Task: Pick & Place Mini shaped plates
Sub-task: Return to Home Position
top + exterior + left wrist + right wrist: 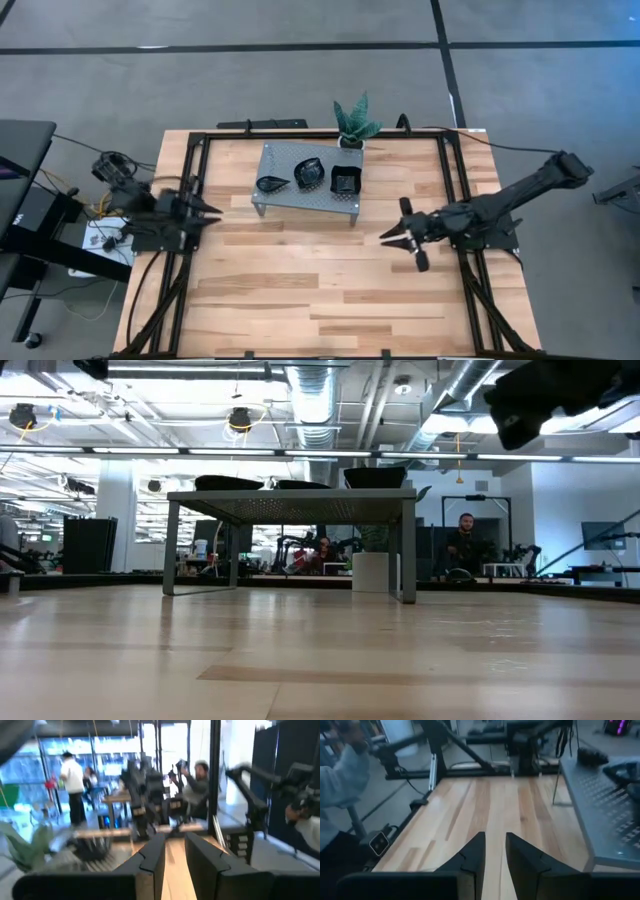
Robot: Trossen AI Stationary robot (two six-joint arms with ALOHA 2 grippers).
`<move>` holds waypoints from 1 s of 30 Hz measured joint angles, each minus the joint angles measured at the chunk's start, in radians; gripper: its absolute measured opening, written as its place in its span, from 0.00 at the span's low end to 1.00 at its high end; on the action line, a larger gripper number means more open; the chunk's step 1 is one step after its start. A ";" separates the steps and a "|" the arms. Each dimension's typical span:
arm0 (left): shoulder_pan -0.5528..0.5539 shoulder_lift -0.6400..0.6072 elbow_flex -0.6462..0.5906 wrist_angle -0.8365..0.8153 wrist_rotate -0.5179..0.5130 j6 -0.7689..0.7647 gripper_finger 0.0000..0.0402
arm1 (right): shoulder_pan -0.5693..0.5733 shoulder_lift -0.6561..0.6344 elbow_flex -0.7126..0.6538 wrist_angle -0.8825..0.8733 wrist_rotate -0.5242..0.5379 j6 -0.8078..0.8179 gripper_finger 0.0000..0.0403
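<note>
Three glossy black mini shaped plates rest on top of a grey perforated stand (290, 196) at the table's far middle: a leaf-shaped one (272, 183), a teardrop one (308, 172) and a square wavy-rimmed one (345, 181). In the low view they show as dark rims (300, 485) on the stand's top (290, 500). My left gripper (213, 212) hovers at the table's left edge and points right, its fingers (175, 840) a little apart with nothing between them. My right gripper (386, 237) hovers right of centre and points left, also slightly open and empty (495, 837).
A small green potted plant (355, 122) stands behind the stand at the far edge. Black frame rails (452, 190) run along the table's left and right sides. Bare wood (300, 290) fills the near half. People (462, 540) are in the room beyond.
</note>
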 joint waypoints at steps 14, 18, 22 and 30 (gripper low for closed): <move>0.002 -0.174 -0.018 -0.161 -0.032 0.020 0.19 | -0.001 -0.220 -0.300 0.363 0.000 -0.153 0.18; 0.002 -0.175 -0.055 -0.154 -0.024 -0.053 0.19 | -0.001 -0.231 -0.366 0.441 0.000 -0.142 0.18; 0.002 -0.175 -0.101 -0.143 -0.025 -0.097 0.19 | -0.001 -0.232 -0.366 0.451 0.001 -0.138 0.18; 0.002 -0.176 -0.049 -0.107 -0.067 0.021 0.19 | -0.001 -0.275 -0.367 0.432 0.004 -0.186 0.18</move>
